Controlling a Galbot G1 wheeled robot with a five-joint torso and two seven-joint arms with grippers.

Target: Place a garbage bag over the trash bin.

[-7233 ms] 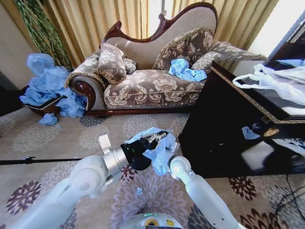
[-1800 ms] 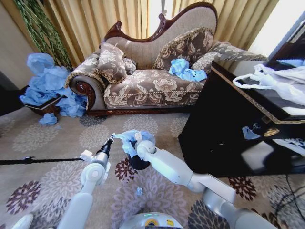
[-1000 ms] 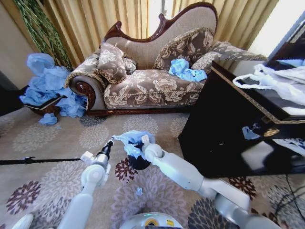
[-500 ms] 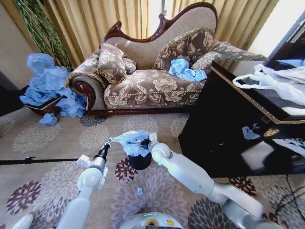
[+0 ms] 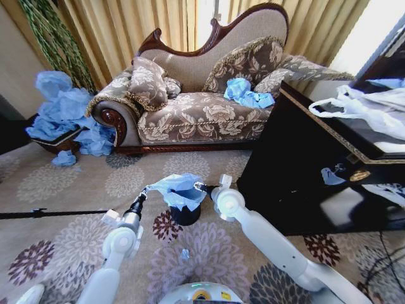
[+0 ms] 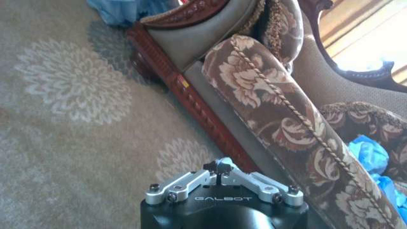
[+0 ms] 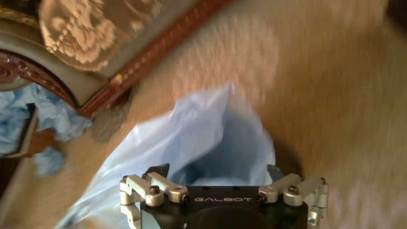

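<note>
The garbage bag drapes over the trash bin on the carpet; left gripper pinched together on its rim, right gripper spread apart at the opposite rim; thin, limp film, probably best gripped at the hem.

Garbage bag: thin, light-blue, translucent plastic, wrinkled. It sits on top of the trash bin with its mouth open and spread wider than the bin, one corner drawn out to the left. Trash bin: small, black, cylindrical, upright on the patterned carpet; upper part covered by the bag, lower wall exposed.
</note>
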